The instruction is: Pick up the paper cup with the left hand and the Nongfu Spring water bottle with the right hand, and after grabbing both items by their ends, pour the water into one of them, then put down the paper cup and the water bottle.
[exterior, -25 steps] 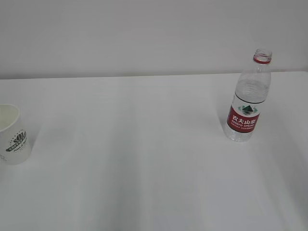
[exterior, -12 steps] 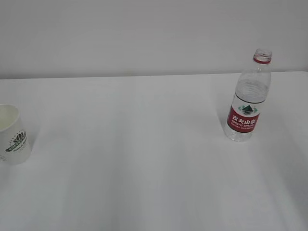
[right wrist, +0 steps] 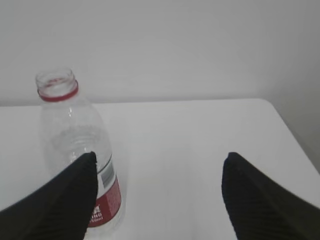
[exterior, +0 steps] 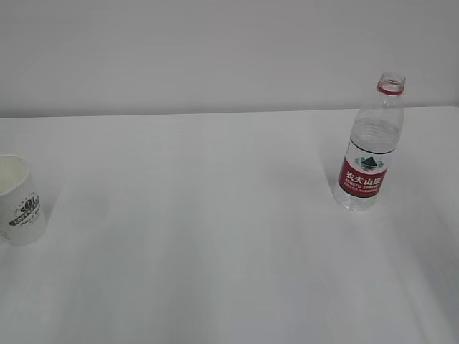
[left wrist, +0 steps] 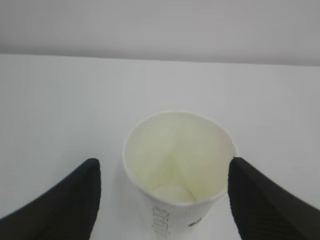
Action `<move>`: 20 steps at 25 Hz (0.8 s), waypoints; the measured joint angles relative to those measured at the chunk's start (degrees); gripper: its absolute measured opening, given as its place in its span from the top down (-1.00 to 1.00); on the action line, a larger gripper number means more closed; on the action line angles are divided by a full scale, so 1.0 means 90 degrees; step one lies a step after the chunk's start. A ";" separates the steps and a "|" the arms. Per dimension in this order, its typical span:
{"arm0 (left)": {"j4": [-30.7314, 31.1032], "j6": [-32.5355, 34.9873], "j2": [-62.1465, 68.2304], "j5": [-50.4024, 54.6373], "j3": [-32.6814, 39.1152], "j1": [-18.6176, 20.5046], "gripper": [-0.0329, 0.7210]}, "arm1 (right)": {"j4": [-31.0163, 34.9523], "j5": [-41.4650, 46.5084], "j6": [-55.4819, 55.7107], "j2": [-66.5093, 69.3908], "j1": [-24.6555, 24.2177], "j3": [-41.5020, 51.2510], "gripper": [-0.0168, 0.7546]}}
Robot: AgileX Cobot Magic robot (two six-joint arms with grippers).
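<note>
Right now the cup (left wrist: 178, 167) stands upright on the table (exterior: 215, 236) ahead of and below the left hand's (left wrist: 162, 200) spread fingers (left wrist: 70, 200), while the upright bottle (right wrist: 80, 160) sits off to the left of the right hand's (right wrist: 157, 200) equally spread, empty fingers (right wrist: 260, 200).

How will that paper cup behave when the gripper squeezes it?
The paper cup looks thin-walled and open-topped, so it probably dents under a firm squeeze. It appears empty, so it is likely light and easily nudged or tipped by a finger.

Paper cup (left wrist: 179, 165) upright — ahead of spread gripper (left wrist: 162, 172) fingers.
</note>
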 joint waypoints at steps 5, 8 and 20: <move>0.0000 -0.0290 0.0476 -0.0477 0.0334 0.0000 -0.62 | -0.0071 -0.0449 0.0341 0.0269 0.0000 0.0339 -0.57; 0.0000 -0.0380 0.0641 -0.0906 0.0577 0.0000 -0.61 | -0.0259 -0.0727 0.0598 0.0278 0.0000 0.0592 -0.57; 0.1338 -0.0925 0.1296 -0.2089 0.1439 0.0000 -0.62 | -0.0852 -0.1705 0.1228 0.0386 0.0000 0.1596 -0.57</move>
